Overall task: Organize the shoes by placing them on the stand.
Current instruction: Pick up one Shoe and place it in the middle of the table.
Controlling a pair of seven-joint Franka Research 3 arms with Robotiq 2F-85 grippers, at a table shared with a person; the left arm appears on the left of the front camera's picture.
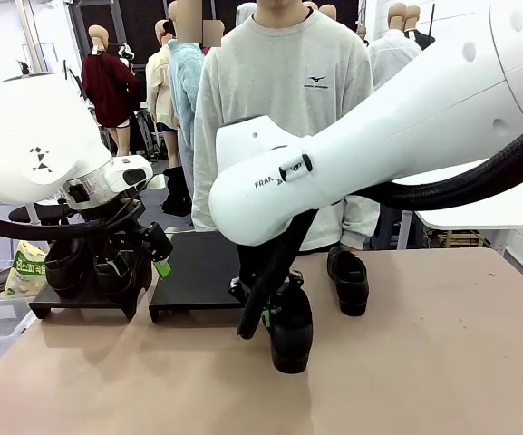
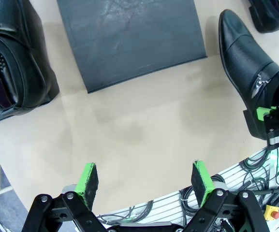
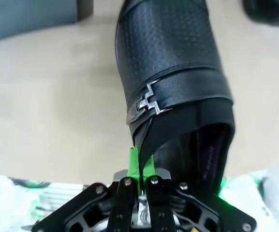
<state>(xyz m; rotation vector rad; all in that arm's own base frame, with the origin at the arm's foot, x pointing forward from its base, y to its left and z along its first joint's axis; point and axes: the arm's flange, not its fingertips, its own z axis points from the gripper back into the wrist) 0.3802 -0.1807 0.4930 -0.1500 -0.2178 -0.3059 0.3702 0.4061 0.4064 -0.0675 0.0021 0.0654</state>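
Pinching the thin collar of a black shoe at lower centre of the front view, the right gripper has its fingers pressed together on the leather. The shoe looks stiff-soled, fairly light and glossy, so the collar or heel seems the surest hold. Farther left, the left gripper hangs spread and empty beside the stand, whose left platform carries stored shoes. Another shoe sits beyond, right of centre.
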